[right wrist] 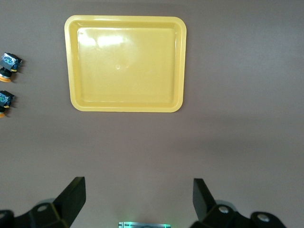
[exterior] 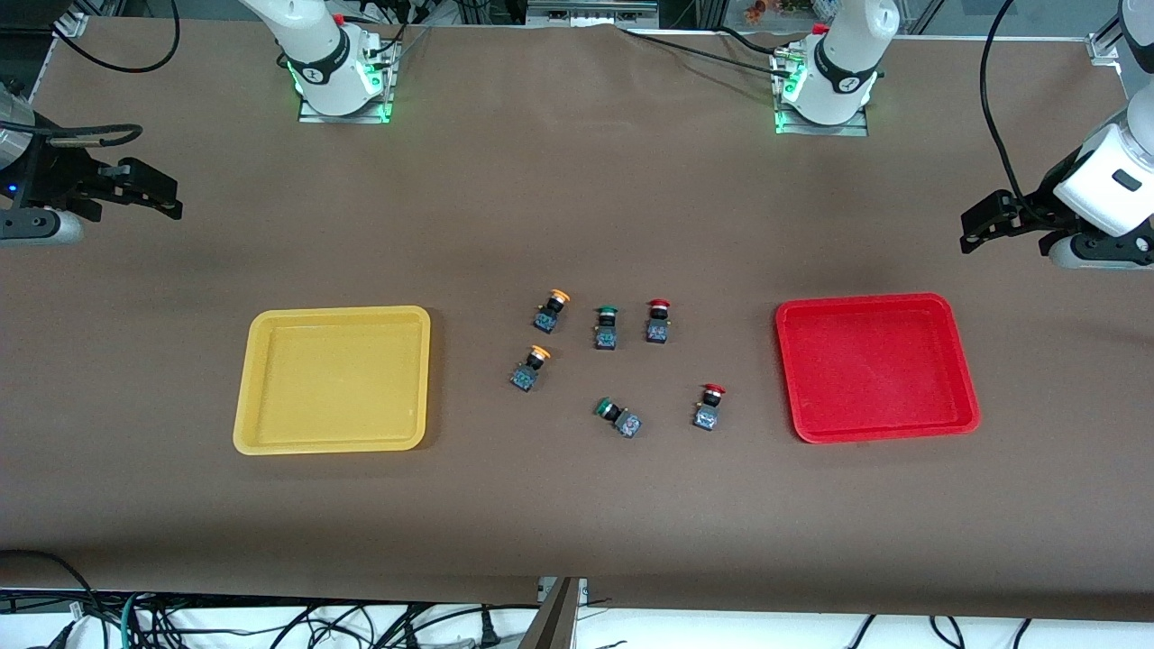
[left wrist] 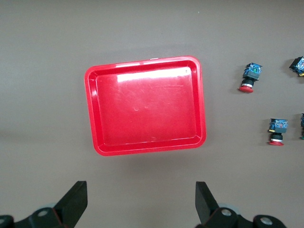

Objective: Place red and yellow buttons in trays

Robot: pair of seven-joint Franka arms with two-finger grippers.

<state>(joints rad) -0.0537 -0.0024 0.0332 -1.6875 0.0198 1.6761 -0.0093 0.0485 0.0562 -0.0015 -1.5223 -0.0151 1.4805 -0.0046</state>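
Observation:
Two red buttons [exterior: 657,321] [exterior: 709,406] and two yellow buttons [exterior: 550,311] [exterior: 530,368] stand on the table between the yellow tray [exterior: 270,379] and the red tray [exterior: 874,365]. Both trays are empty. My left gripper [exterior: 972,230] is open and empty, up over bare table at the left arm's end. Its wrist view shows the red tray [left wrist: 147,111], both red buttons [left wrist: 249,78] [left wrist: 277,131] and the gripper [left wrist: 141,204]. My right gripper [exterior: 167,194] is open and empty over the right arm's end. Its wrist view shows the yellow tray [right wrist: 126,64], both yellow buttons [right wrist: 8,64] [right wrist: 4,102] and the gripper [right wrist: 137,199].
Two green-capped buttons [exterior: 606,327] [exterior: 618,416] sit among the others, one between a yellow and a red button, one nearer the front camera. The brown table [exterior: 577,505] spreads wide around the trays.

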